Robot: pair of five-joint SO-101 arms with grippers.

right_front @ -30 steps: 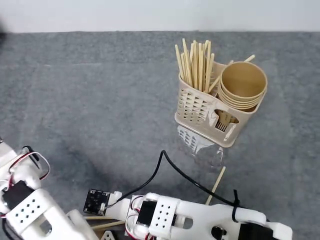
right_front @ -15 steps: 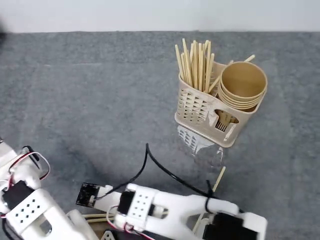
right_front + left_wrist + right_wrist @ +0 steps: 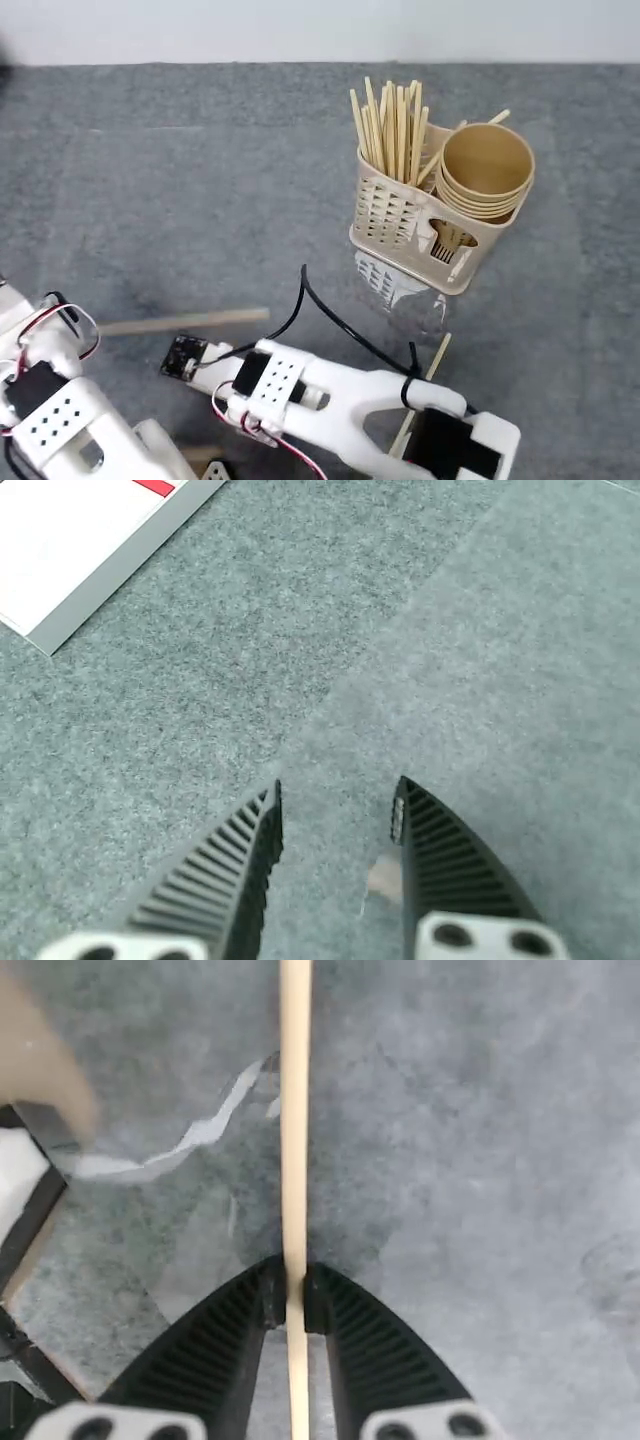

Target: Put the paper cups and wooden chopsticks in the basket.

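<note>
Right fingers (image 3: 271,1296): clamped together on one wooden chopstick (image 3: 294,1110), which we see running straight out past the tips.
Held chopstick (image 3: 180,322): in the high view it is hidden under the right arm (image 3: 330,400).
Left fingers (image 3: 262,825): apart, with bare worktop showing between them.
Basket (image 3: 405,225): upright toward the far right of the worktop.
Chopstick bundle (image 3: 390,125): standing on end in one compartment.
Paper cups (image 3: 487,165): nested in a stack in the compartment beside it.
Loose chopstick (image 3: 437,358): flat on the worktop in front of the basket; we see its near end pass under the right arm.
</note>
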